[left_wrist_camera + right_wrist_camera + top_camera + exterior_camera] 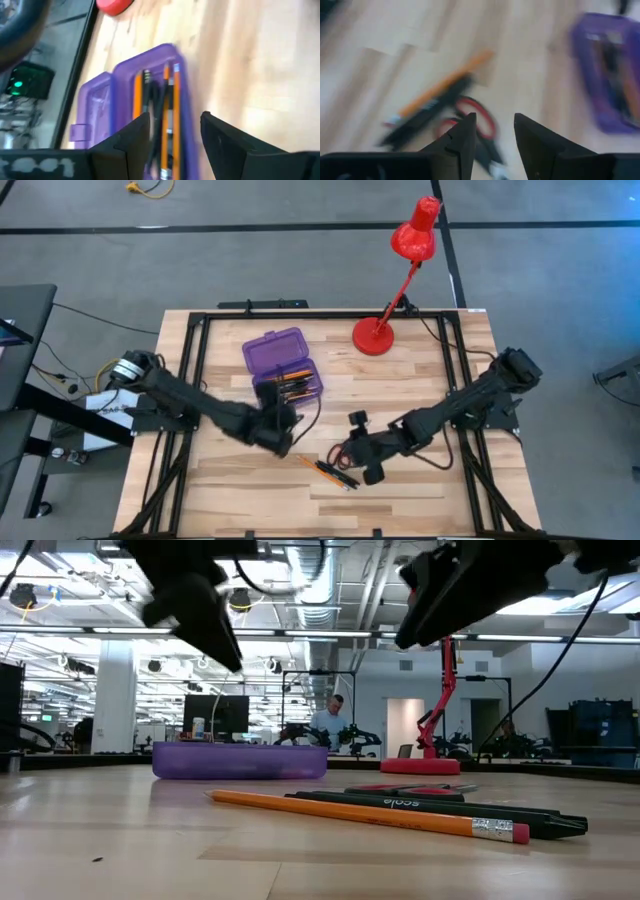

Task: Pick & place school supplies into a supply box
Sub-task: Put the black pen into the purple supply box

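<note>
The purple supply box (283,367) lies open at the table's middle, its lid flat on the far-left side. Its tray (160,100) holds orange pencils and dark pens. My left gripper (277,432) hovers just near of the box, open and empty, with the tray showing beyond its fingers (127,142). An orange pencil (370,812), black pens (450,808) and red-handled scissors (472,120) lie flat on the table near its front. My right gripper (366,458) stands open above them, slanting down, with the scissors just ahead of its fingertips (465,135).
A red desk lamp (385,325) stands at the table's far side, its head leaning out past the far edge. A black frame (200,330) runs along the table's edges. Bare wood lies at the near left and the far right.
</note>
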Controlling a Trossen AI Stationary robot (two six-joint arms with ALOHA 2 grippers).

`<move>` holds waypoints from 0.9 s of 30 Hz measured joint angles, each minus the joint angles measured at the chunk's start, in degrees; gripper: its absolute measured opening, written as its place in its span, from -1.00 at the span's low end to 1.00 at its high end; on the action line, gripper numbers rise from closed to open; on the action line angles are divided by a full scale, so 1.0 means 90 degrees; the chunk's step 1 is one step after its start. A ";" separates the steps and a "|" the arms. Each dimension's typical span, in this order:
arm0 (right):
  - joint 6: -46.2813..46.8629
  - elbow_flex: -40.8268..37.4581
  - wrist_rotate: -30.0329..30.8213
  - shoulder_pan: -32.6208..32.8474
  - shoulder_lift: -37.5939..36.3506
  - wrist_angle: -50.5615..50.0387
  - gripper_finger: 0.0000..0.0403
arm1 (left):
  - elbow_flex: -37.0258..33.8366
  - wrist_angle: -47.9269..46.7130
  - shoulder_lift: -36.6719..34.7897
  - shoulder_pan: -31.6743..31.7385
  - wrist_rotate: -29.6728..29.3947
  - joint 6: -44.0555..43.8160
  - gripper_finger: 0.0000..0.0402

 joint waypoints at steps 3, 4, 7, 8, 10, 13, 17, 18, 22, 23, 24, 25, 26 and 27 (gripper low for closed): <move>0.0176 -0.0088 -0.0538 -0.0152 0.0120 0.0055 -0.39 | 0.0000 -0.0339 -0.0082 -0.0564 -0.0149 -0.0700 -0.18; 0.0292 -0.0092 -0.0646 -0.0163 0.0113 0.0043 -0.39 | 0.0000 -0.0451 -0.0085 -0.0745 -0.0257 -0.0947 -0.18; 0.0532 -0.0047 -0.1125 -0.0111 0.0293 0.0511 -0.40 | 0.0000 -0.0928 -0.0085 -0.1259 -0.0582 -0.1741 -0.18; 0.0581 -0.0077 -0.1239 -0.0035 0.0331 0.0494 -0.40 | 0.0000 -0.1049 -0.0085 -0.1400 -0.0672 -0.1990 -0.18; 0.0673 -0.0046 -0.1351 0.0094 0.0512 0.0630 -0.40 | 0.0000 -0.1286 -0.0085 -0.1636 -0.0869 -0.2430 -0.18; 0.0872 -0.0046 -0.1388 0.0267 0.0809 0.0651 -0.40 | -0.0004 -0.1589 -0.0085 -0.1920 -0.1223 -0.2927 -0.18; 0.1403 0.0006 -0.1422 0.0338 0.1318 0.0915 -0.40 | -0.0036 -0.1832 -0.0085 -0.2113 -0.1314 -0.3361 -0.18; 0.1550 0.0061 -0.1422 0.0345 0.1442 0.0899 -0.40 | -0.0036 -0.1838 -0.0085 -0.2132 -0.1316 -0.3437 -0.18; 0.1991 0.0180 -0.1437 0.0328 0.1802 0.0738 -0.40 | -0.0036 -0.1869 -0.0085 -0.2162 -0.1371 -0.3487 -0.18; 0.2044 0.0230 -0.1429 0.0312 0.1853 0.0793 -0.40 | -0.0036 -0.1866 -0.0085 -0.2162 -0.1372 -0.3488 -0.18; 0.2119 0.0231 -0.1421 0.0299 0.1868 0.0784 -0.40 | -0.0036 -0.1868 -0.0085 -0.2164 -0.1378 -0.3488 -0.18; 0.2177 0.0222 -0.1415 0.0299 0.1859 0.0713 -0.40 | -0.0036 -0.1867 -0.0085 -0.2164 -0.1379 -0.3491 -0.18; 0.2235 0.0218 -0.1415 0.0290 0.1858 0.0690 -0.40 | -0.0036 -0.1863 -0.0085 -0.2164 -0.1379 -0.3507 -0.18; 0.2300 0.0218 -0.1370 0.0289 0.1867 0.0637 -0.40 | -0.0036 -0.1863 -0.0085 -0.2162 -0.1379 -0.3510 -0.18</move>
